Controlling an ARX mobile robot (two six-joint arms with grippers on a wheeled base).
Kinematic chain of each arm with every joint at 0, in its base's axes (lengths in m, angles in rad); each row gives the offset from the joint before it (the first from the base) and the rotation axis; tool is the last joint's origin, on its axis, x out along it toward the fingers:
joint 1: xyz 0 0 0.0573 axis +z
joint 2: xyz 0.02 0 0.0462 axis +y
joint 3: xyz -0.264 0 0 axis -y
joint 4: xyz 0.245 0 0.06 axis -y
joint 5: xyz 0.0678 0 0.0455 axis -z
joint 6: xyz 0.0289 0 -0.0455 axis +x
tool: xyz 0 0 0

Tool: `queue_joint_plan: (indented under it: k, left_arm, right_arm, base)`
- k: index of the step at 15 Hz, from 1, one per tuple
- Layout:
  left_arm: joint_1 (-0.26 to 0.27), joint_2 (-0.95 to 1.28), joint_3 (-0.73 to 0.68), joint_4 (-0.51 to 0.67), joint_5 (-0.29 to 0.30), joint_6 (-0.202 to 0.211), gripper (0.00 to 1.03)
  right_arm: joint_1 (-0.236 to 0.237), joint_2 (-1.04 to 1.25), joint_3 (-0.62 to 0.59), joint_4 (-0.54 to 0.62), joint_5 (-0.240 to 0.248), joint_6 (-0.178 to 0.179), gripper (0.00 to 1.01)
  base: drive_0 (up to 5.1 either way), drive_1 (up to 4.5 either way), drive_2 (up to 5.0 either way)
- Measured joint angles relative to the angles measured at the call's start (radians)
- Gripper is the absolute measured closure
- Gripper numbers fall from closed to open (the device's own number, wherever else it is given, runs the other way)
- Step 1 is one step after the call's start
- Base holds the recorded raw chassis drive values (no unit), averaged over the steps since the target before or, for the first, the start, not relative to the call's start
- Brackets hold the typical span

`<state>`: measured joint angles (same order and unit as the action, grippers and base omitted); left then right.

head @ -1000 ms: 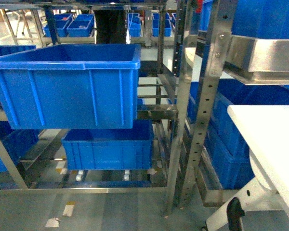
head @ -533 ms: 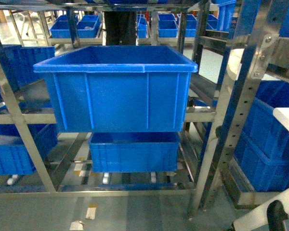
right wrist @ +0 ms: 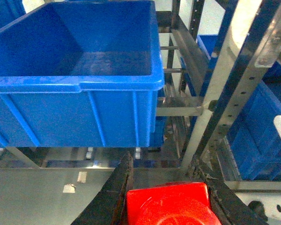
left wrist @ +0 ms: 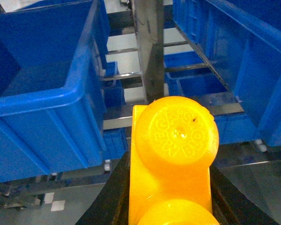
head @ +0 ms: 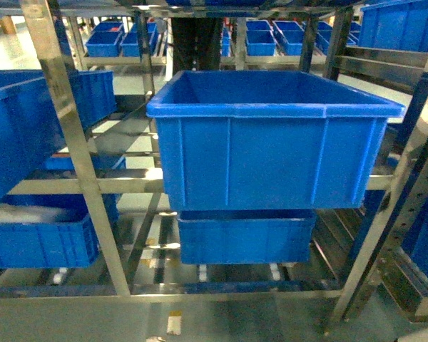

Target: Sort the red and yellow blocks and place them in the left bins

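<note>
I had both blocks in hand and neither yet in a bin. My left gripper (left wrist: 171, 197) was pinched on the yellow block (left wrist: 173, 159), its dark jaws pressed against the block's two sides, studs facing the wrist camera. My right gripper (right wrist: 168, 201) was clamped the same way on the red block (right wrist: 167, 204), which filled the bottom of that wrist view between the jaws.

Ahead of me in the head view stood a steel rack (head: 71, 142) with a big blue bin (head: 271, 142) on its middle shelf and a shallower bin (head: 246, 239) beneath it. More bins (head: 28, 142) sat to the left on the same rack. The big bin looked empty inside, as far as the right wrist view showed its floor. Neither arm appeared in the head view, so both were held low and back from the shelf.

By my reckoning the picking was done and the placing was all still to do: I had to get to the left bins, settle which colour went in which, reach each gripper over a rim, and let go. Nothing in these views marked which bin was meant for red and which for yellow.
</note>
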<state>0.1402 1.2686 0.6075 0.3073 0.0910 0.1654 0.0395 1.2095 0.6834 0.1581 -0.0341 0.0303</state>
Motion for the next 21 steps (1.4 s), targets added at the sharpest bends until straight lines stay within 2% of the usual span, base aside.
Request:
queue_joint_plan:
  k: [16, 21]
  left_arm:
    - [0.007, 0.002, 0.000, 0.003, -0.005, 0.000, 0.74]
    - [-0.001, 0.001, 0.000, 0.000, 0.002, 0.000, 0.75]
  right_arm:
    - [0.011, 0.002, 0.000, -0.001, -0.005, 0.000, 0.72]
    - [0.005, 0.002, 0.000, 0.000, -0.003, 0.000, 0.72]
  base:
    - [-4.9, 3.35, 1.5]
    - [-0.4, -0.36, -0.4]
